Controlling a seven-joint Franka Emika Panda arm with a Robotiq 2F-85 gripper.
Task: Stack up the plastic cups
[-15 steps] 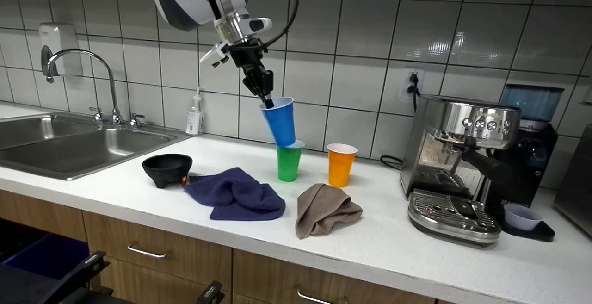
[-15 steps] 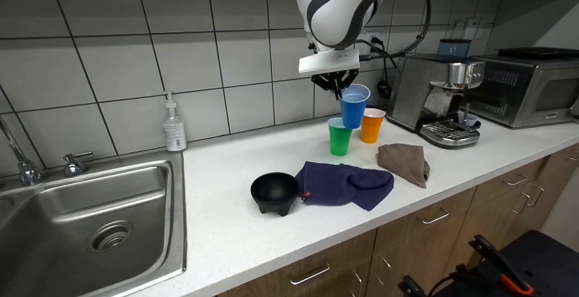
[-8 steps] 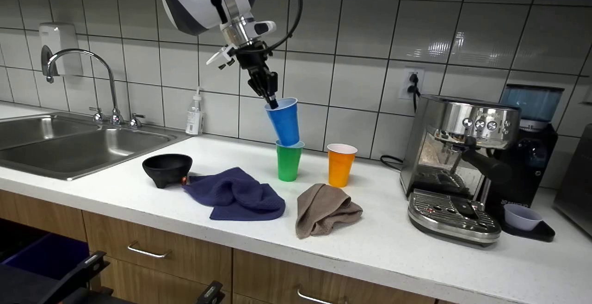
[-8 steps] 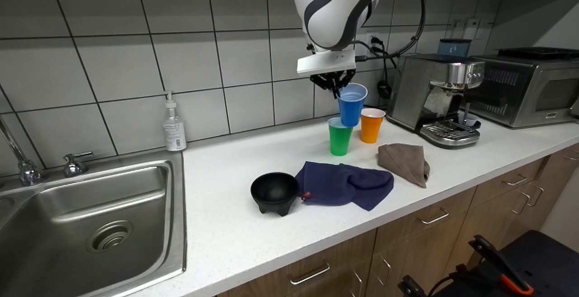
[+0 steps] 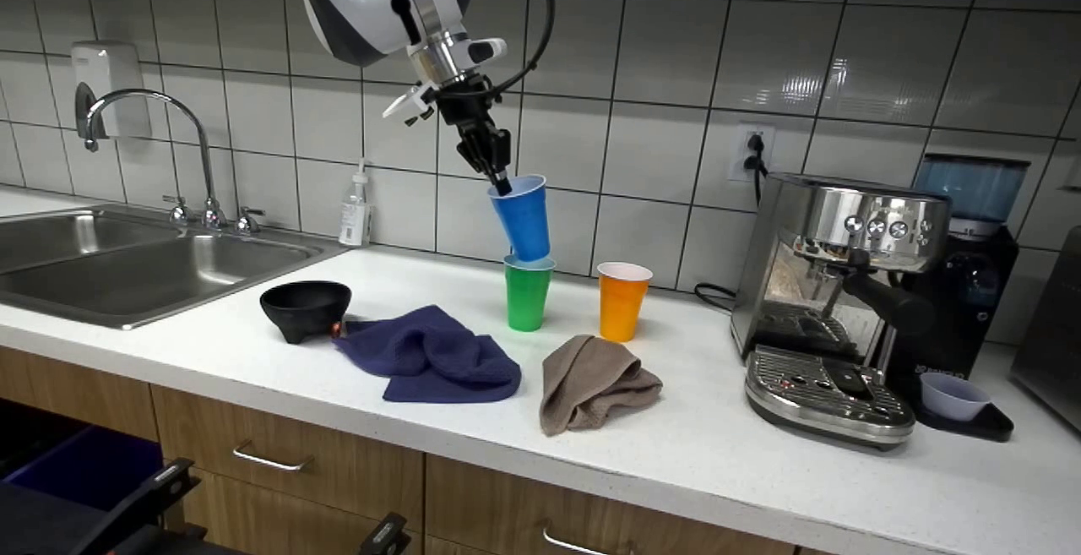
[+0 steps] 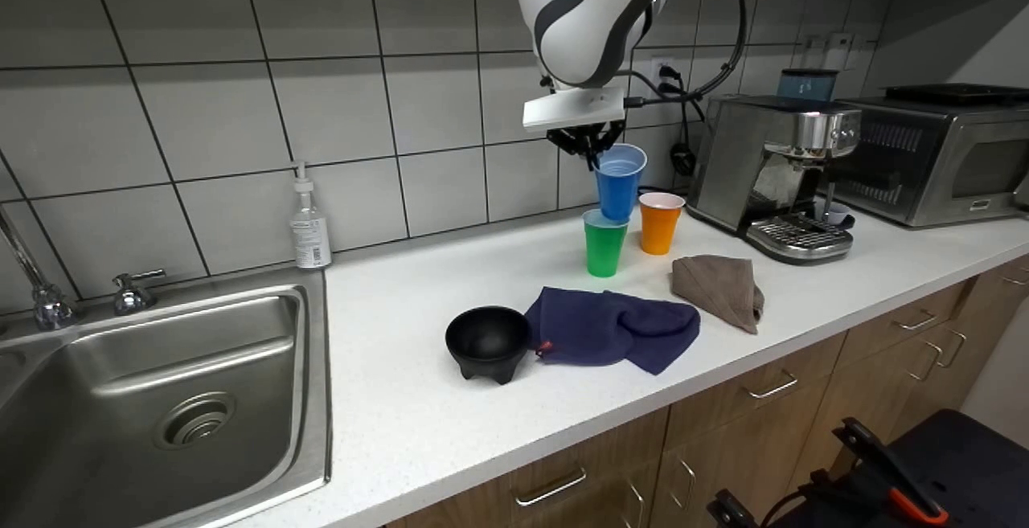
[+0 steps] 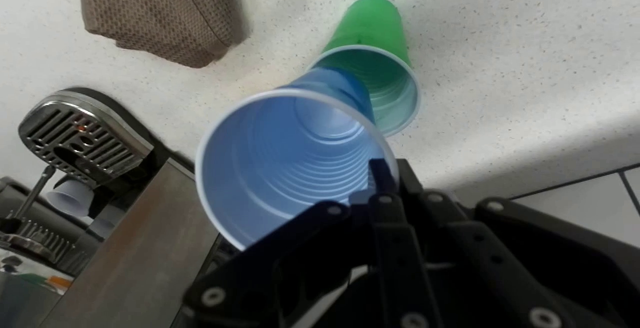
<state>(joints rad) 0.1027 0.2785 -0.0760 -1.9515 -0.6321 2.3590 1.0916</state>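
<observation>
- My claw (image 5: 502, 185) is pinching the blue plastic cup (image 5: 524, 221) by its rim, tilted, mid-frame in an exterior view.
- Its base is overlapping the green plastic cup (image 5: 527, 300) just below; can't tell if touching.
- I'm thinking nothing's nested yet; the orange plastic cup (image 5: 623, 308) is waiting too, right of centre.

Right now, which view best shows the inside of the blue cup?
The wrist view: it looks into the blue cup, showing its ridged wall and bottom. Both exterior views show the cup's outer side and only part of its inner wall.
</observation>
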